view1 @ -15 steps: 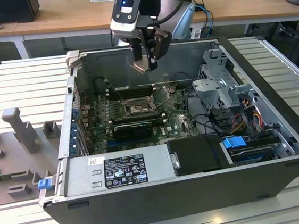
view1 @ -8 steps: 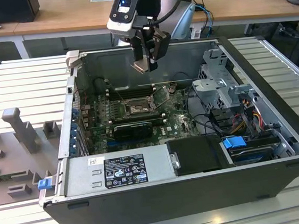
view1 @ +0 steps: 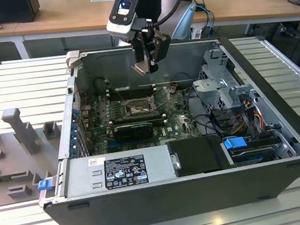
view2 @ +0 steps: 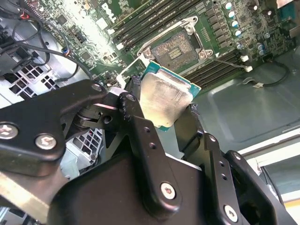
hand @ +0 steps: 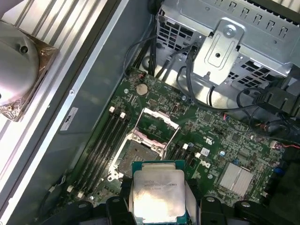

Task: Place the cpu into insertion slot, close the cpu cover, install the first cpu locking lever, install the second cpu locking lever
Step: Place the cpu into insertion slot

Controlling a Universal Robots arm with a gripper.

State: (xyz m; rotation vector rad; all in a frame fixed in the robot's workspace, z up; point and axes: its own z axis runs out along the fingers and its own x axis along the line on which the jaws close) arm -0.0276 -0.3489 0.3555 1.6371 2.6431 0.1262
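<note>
My gripper hangs above the open computer case, shut on the cpu, a flat square chip with a silver-grey top. In both wrist views the black fingers clamp two opposite edges of the cpu. The insertion slot lies bare on the green board well below the chip, which hangs clear of it. The cpu cover stands swung up at one side of the socket. A thin wire lever sticks out beside the socket.
Long black memory slots flank the socket, and a black card lies in front of it. A metal drive cage with cables fills the exterior view's right, the power supply the front. A round metal part sits outside the case wall.
</note>
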